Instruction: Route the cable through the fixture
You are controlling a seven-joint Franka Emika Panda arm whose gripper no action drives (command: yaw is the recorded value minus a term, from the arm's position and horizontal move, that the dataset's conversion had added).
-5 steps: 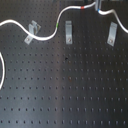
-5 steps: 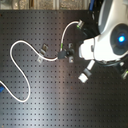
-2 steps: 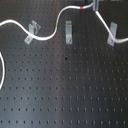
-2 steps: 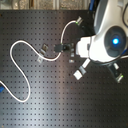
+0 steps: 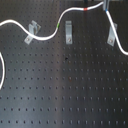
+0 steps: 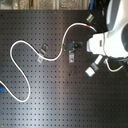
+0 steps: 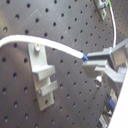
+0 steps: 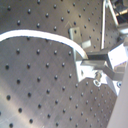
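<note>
The white cable (image 5: 47, 34) runs from the first exterior view's left past a green band (image 5: 60, 23) and a red band (image 5: 86, 8) up to my gripper (image 5: 106, 4) at the top right. Its tail (image 5: 119, 42) drops to the right in front of the right fixture (image 5: 112, 34). In both wrist views my gripper (image 7: 91, 63) (image 8: 86, 62) is shut on the cable (image 7: 50, 45) (image 8: 55, 40) at a blue band (image 7: 86, 58). A metal fixture (image 7: 42, 75) stands just under the held stretch. In the second exterior view the arm (image 6: 111, 42) hides the gripper.
Three upright metal clips stand in a row on the black perforated board (image 5: 65, 90): left (image 5: 32, 32), middle (image 5: 68, 34) and right. The cable lies at the left clip (image 6: 42, 51) and passes beside the middle one (image 6: 73, 48). A big loop (image 6: 15, 70) lies at the second exterior view's left.
The arm has moved toward the first exterior view's right, pulling the cable along. The red band shifted right and the tail near the right clip now drops lower.
</note>
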